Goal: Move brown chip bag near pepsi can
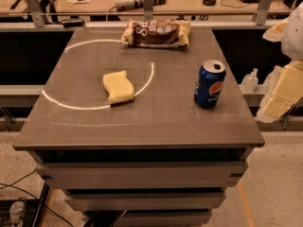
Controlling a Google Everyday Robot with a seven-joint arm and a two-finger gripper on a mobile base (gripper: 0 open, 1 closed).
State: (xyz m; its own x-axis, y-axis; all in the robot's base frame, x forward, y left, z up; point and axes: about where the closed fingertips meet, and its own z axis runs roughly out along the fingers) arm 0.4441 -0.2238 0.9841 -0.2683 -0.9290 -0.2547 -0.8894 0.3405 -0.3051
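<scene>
The brown chip bag (156, 33) lies flat at the far edge of the table, its white lettering facing up. The pepsi can (209, 84) stands upright near the right edge of the table, well in front of and to the right of the bag. My gripper (280, 92) shows as pale, blurred arm parts at the right edge of the view, off the table's right side and to the right of the can. It touches neither the bag nor the can.
A pale yellow sponge (118, 86) lies left of centre on the grey table (142, 126), across a white circle line. A clear bottle (250, 81) stands beyond the right edge. A cluttered bench (189, 1) runs behind.
</scene>
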